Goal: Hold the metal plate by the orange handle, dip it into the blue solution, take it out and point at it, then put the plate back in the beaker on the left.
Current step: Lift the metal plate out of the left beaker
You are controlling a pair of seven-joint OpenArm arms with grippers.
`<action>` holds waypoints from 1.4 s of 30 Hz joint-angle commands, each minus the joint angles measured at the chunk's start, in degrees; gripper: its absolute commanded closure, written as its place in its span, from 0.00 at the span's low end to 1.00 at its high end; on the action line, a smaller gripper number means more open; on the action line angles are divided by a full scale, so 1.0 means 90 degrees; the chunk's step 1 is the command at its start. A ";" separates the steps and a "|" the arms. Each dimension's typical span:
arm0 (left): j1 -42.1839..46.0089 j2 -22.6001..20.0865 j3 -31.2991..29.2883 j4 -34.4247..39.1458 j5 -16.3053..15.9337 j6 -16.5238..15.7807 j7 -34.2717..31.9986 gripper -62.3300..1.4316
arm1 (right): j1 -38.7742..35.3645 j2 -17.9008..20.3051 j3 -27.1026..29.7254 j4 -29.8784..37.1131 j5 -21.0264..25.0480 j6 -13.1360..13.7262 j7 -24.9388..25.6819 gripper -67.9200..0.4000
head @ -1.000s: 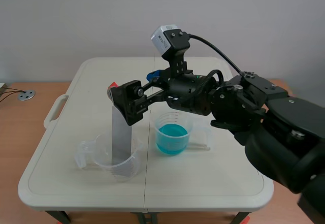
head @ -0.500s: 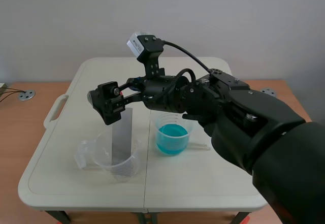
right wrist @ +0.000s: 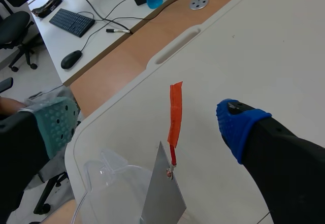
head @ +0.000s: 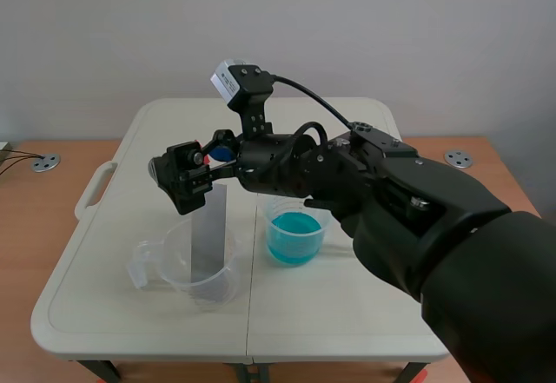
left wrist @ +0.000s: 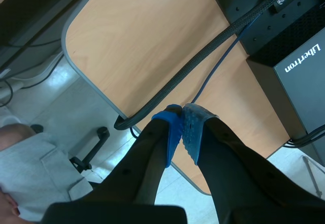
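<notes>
The right gripper [right wrist: 146,121] hangs wide open, its grey-green pad [right wrist: 57,120] on one side and its blue pad [right wrist: 234,125] on the other, with nothing pressed between them. The orange handle [right wrist: 175,115] rises in the gap just ahead of the fingers and neither pad touches it. Below the handle hangs the metal plate [right wrist: 162,196], which stands tilted in the clear beaker [head: 221,286] directly under the gripper.

Beside that beaker, toward the arm's own side, sits the blue solution [head: 294,234] in its own cup, well below the forearm that crosses above it. Both vessels rest on the pale table [head: 347,313].

As a judgement, the plate is where the task wants it to end, which is also where it would start. With the jaws apart around a free handle, the arm is about to take hold. As the grip is yet to come, the dip, the pointing and the return all remain.

The plate is a flat, dull grey strip with straight edges. The handle is a thin orange ribbon fixed near its top corner. I see no blue film or drops on the plate, though fine wetness would be hard to spot.

The left gripper [left wrist: 183,120] is closed on nothing, its pads meeting, far from the table.
</notes>
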 commanded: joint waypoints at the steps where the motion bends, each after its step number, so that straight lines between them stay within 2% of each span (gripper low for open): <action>1: 0.0068 0.0034 -0.0012 0.0061 -0.0039 -0.0015 -0.0036 0.95 | 0.0148 -0.0036 -0.0034 0.0104 0.0073 0.0029 0.0046 0.24; 8: 0.0068 0.0034 -0.0012 0.0061 -0.0039 -0.0015 -0.0036 0.95 | 0.0148 -0.0036 -0.0034 0.0104 0.0075 0.0029 -0.0002 0.44; 15: 0.0068 0.0034 -0.0012 0.0061 -0.0039 -0.0015 -0.0036 0.95 | 0.0148 -0.0034 -0.0034 0.0104 0.0075 0.0029 0.0002 0.57; 24: 0.0068 0.0034 -0.0012 0.0061 -0.0039 -0.0015 -0.0036 0.95 | 0.0146 -0.0034 -0.0034 0.0104 0.0075 0.0027 0.0005 0.68; 35: 0.0068 0.0034 -0.0012 0.0061 -0.0039 -0.0012 -0.0036 0.95 | 0.0146 -0.0036 -0.0034 0.0104 0.0075 0.0027 0.0005 0.70; 42: 0.0066 0.0034 -0.0012 0.0061 -0.0039 -0.0012 -0.0039 0.95 | 0.0204 -0.0034 -0.0029 0.0104 0.0070 0.0029 -0.0005 0.86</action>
